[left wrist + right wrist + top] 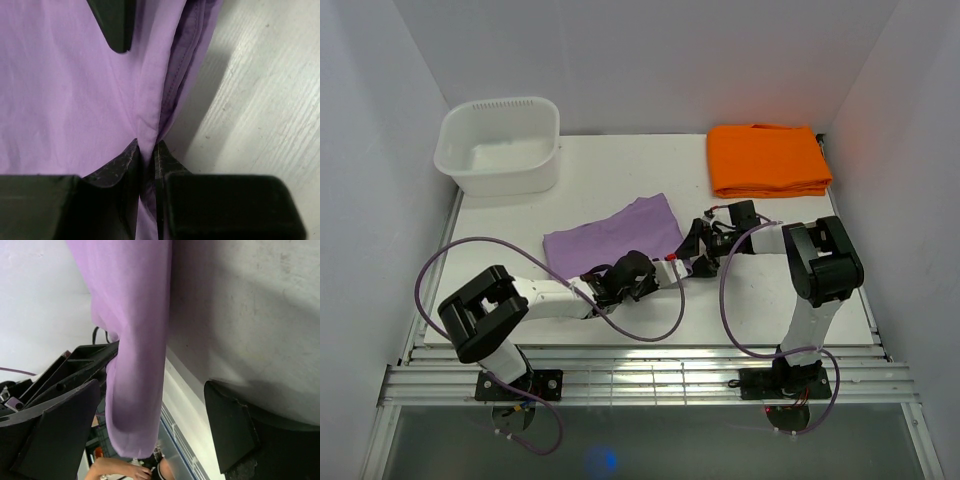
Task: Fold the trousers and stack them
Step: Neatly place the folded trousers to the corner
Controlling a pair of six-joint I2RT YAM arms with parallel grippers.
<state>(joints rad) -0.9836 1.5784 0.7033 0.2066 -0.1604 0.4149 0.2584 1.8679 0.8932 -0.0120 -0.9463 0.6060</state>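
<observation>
On the white table (610, 165), the left gripper (147, 157) pinches the trousers' (615, 232) edge, probably to fold them over. The right gripper (150, 405) gapes around the cloth, not gripping.

The left arm (555, 296) rises from its base at the lower left of the frame, bends at the elbow and reaches low toward the centre. The left tool (145, 147) has its fingers nearly together, pinching a fold of the trousers (65, 100). The right arm (810, 310) stands at the lower right, with its forearm turned toward the centre. The right tool (150, 390) has its fingers spread wide apart.
</observation>
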